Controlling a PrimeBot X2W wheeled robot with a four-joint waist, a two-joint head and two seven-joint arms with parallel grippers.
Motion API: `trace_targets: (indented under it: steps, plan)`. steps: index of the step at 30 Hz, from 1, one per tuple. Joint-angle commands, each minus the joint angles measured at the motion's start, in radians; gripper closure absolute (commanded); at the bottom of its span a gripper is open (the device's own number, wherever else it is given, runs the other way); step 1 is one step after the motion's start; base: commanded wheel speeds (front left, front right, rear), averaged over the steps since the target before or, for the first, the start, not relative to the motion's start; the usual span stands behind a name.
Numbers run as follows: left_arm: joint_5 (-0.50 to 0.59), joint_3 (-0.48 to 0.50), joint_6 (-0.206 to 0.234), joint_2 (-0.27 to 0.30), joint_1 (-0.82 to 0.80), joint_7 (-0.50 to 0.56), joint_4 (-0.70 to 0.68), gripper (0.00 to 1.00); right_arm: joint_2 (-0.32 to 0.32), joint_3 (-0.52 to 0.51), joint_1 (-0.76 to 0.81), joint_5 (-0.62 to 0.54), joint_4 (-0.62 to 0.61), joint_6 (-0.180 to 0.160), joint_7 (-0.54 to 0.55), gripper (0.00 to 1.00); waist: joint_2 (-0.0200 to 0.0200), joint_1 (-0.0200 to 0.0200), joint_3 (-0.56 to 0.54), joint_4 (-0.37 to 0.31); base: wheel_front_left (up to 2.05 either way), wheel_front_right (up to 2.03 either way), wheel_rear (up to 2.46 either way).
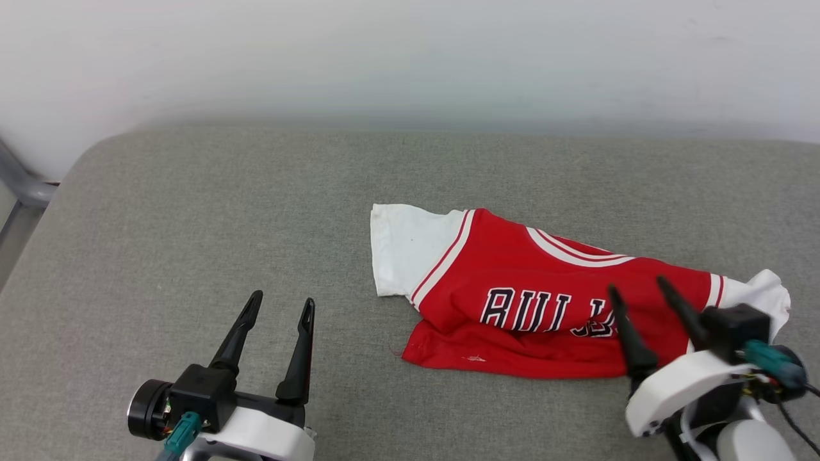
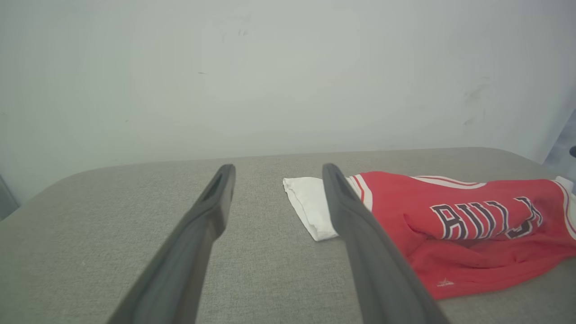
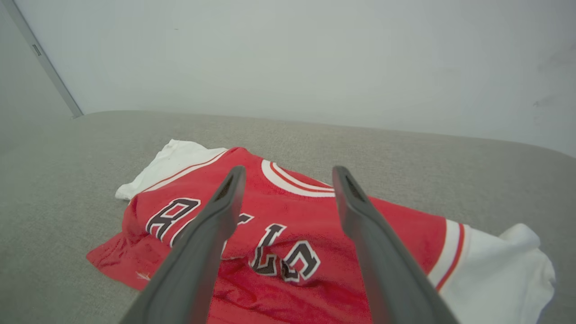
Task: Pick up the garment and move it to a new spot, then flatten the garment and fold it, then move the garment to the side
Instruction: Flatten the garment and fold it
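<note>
Red cloth with white sleeves, the garment [image 1: 544, 301] lies chest-up on a grey woven pad [image 1: 192, 205]; its striped collar [image 1: 576, 251] is turned towards the pale wall [image 1: 410, 57] behind it. The garment's body is rumpled; the lower hem [image 1: 512, 362] is pushed into a thick fold just beneath the navy lettering [image 1: 525, 310]. One white sleeve [image 1: 407, 250] spreads fairly flat off the garment's end nearer the left gripper [image 1: 282, 298]; the other sleeve [image 1: 765, 291] is bunched at the opposite end. A loose red thread [image 1: 392, 351] sticks out beside the hem's corner.

The left gripper hovers over bare pad well apart from the garment, off the flat sleeve's side and a little nearer the robot; its two dark fingers stand spread with nothing between them. In the left wrist view one of its fingers [image 2: 355, 225] crosses in front of the flat sleeve's inner edge; the rest of the garment [image 2: 472, 234] lies beyond that finger.

The right gripper [image 1: 636, 284] is over the garment's bunched-sleeve end; its jaws are parted and grasp no cloth, and one finger covers the last letters. In the right wrist view its fingers [image 3: 211, 234] frame the collar and the chest of the garment [image 3: 396, 234]; whether the tips touch the fabric I cannot tell.

A grey metal bar [image 1: 19, 182] shows far off the garment's flat-sleeve side, at the pad's edge.
</note>
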Motion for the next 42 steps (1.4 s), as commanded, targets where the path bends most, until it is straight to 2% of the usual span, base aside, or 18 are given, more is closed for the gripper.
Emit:
trace_targets:
  steps: [1, 7, 13, 20, 30, 31, 32, 33, 38, 42]
  plan:
    - [0.001, -0.003, 0.001, 0.001, 0.004, -0.003, 0.001, 0.0, -0.029, 0.05, 0.005, -0.008, -0.003, -0.001, 0.07, 0.0, 0.0, 0.0, 0.008, 0.008, 0.0, 0.0, 0.0]
    - [-0.001, -0.013, 0.001, 0.003, -0.017, -0.003, 0.008, 0.0, -0.103, 0.225, -0.033, 0.017, -0.014, -0.001, 0.343, 0.0, 0.0, 0.0, 0.039, 0.038, 0.0, 0.0, 0.0]
    - [-0.005, -0.029, 0.001, -0.008, -0.046, -0.003, 0.017, 0.0, -0.183, 0.336, -0.114, 0.071, -0.019, -0.001, 0.627, 0.0, 0.0, 0.0, 0.087, 0.094, 0.0, 0.0, 0.0]
    - [-0.007, -0.039, 0.001, -0.017, -0.073, -0.003, 0.026, 0.0, -0.247, 0.394, -0.201, 0.064, 0.073, -0.001, 0.74, 0.0, 0.0, 0.0, 0.127, 0.164, 0.0, 0.0, 0.0]
    - [-0.006, -0.039, 0.001, -0.021, -0.08, -0.003, 0.037, 0.0, -0.269, 0.455, -0.246, 0.114, 0.211, -0.001, 0.751, 0.0, 0.0, 0.0, 0.139, 0.208, 0.0, 0.0, 0.0]
    - [-0.005, -0.039, 0.001, -0.022, -0.08, -0.003, 0.039, 0.0, -0.275, 0.465, -0.242, 0.123, 0.221, -0.001, 0.747, 0.55, 0.0, 0.0, 0.137, 0.209, 0.0, 0.0, 0.0]
    - [-0.005, -0.036, 0.001, -0.022, -0.079, -0.003, 0.041, 0.0, -0.282, 0.475, -0.237, 0.133, 0.227, -0.001, 0.743, 0.93, 0.0, 0.0, 0.134, 0.209, 0.0, 0.0, 0.0]
    - [-0.004, -0.032, 0.0, -0.022, -0.076, -0.003, 0.042, 0.0, -0.289, 0.482, -0.231, 0.144, 0.23, -0.001, 0.739, 1.0, 0.0, 0.0, 0.129, 0.206, 0.0, 0.0, 0.0]
    - [-0.001, -0.018, 0.0, -0.021, -0.052, -0.003, 0.045, 0.0, -0.324, 0.533, -0.207, 0.224, 0.191, -0.001, 0.725, 1.0, 0.0, 0.0, 0.097, 0.175, 0.0, 0.0, 0.0]
    - [0.0, -0.01, 0.0, -0.017, -0.044, -0.003, 0.047, 0.0, -0.387, 0.604, -0.189, 0.288, 0.119, -0.001, 0.761, 1.0, 0.0, 0.0, 0.062, 0.14, 0.0, 0.0, 0.0]
